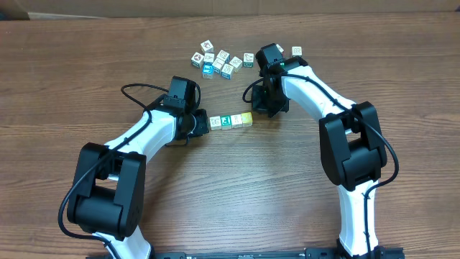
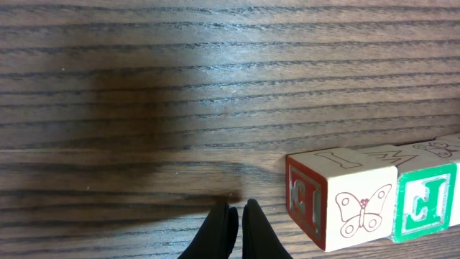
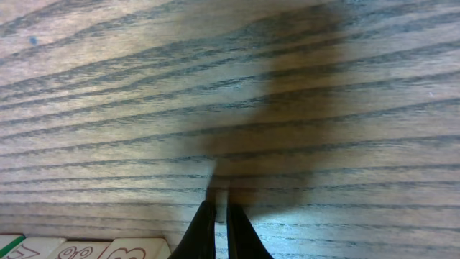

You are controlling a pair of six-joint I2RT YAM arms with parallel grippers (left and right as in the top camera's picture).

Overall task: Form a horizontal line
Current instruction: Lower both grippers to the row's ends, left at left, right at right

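The horizontal line (image 1: 231,121) is a short row of picture cubes on the wooden table, with white, green, white and yellow faces from left to right. My left gripper (image 1: 203,122) is shut and empty, just off the row's left end. In the left wrist view its tips (image 2: 235,213) rest on the wood beside the white butterfly cube (image 2: 341,199), and the green cube (image 2: 425,202) follows it. My right gripper (image 1: 265,109) is shut and empty, just past the yellow end. In the right wrist view its tips (image 3: 222,210) point at bare wood, with the row's cubes (image 3: 133,250) at the lower left.
A loose cluster of similar cubes (image 1: 219,62) lies behind the row, at the back of the table. Two more cubes sit behind the right arm. Both arms reach in from the near edge.
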